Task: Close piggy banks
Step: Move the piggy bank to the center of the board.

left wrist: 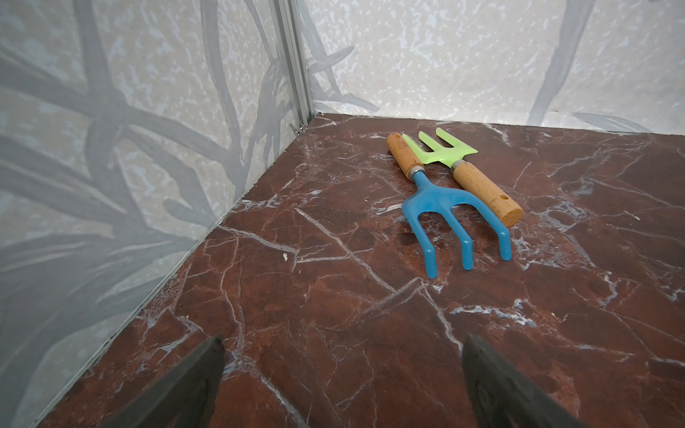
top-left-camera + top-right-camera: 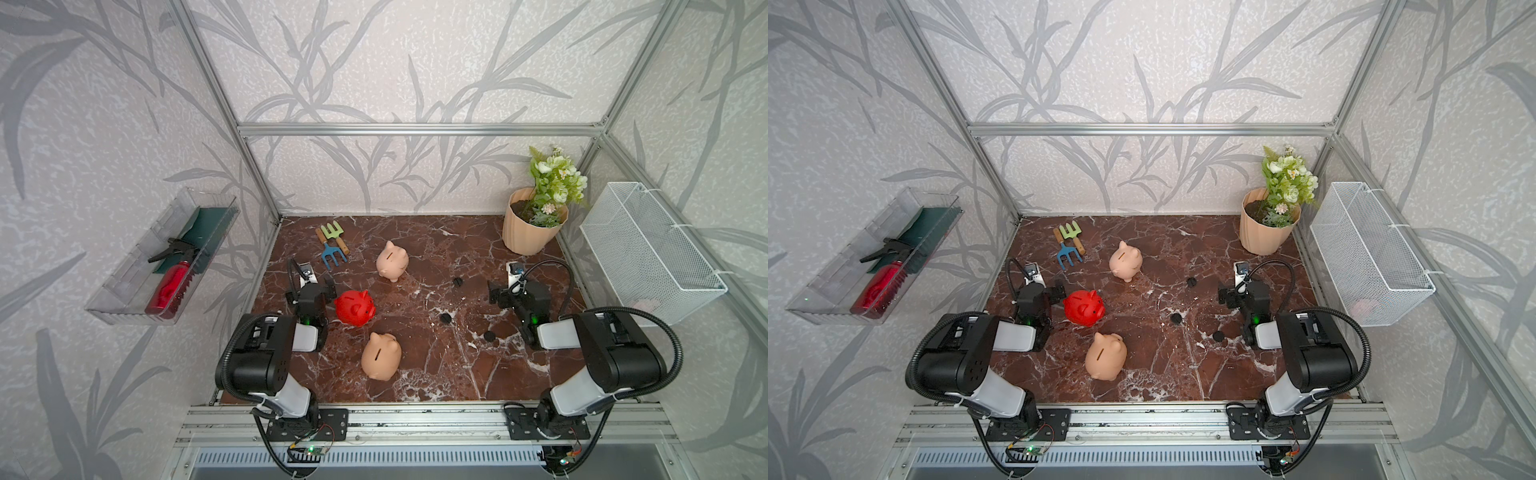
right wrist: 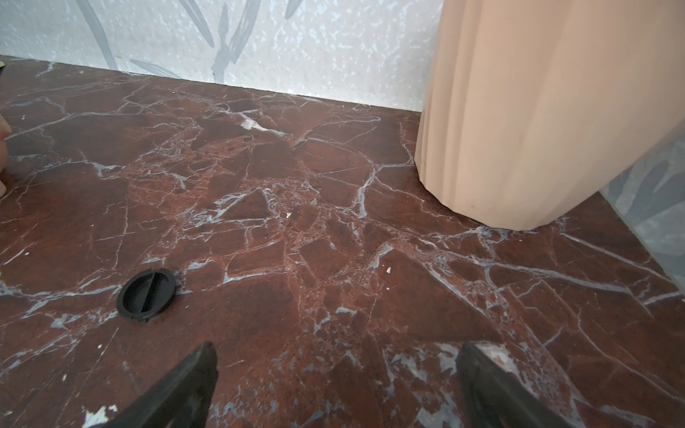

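Opening step, likely: left gripper (image 1: pixel 341 344) and right gripper (image 3: pixel 337 348) stand spread, empty; next move calls for pinching plug (image 3: pixel 146 294) at right's ten o'clock.

A bright red plastic piggy bank (image 2: pixel 354 307) stood upright, untouched, between a far peach-tan plastic piggy bank (image 2: pixel 392 261) and a near peach-tan plastic piggy bank (image 2: pixel 380 360).

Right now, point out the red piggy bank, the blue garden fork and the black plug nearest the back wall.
red piggy bank (image 2: pixel 354 308): in a top view, on its body.
blue garden fork (image 1: pixel 433 200): left wrist view, where tines join.
black plug (image 2: pixel 457 282): in a top view, on its centre.
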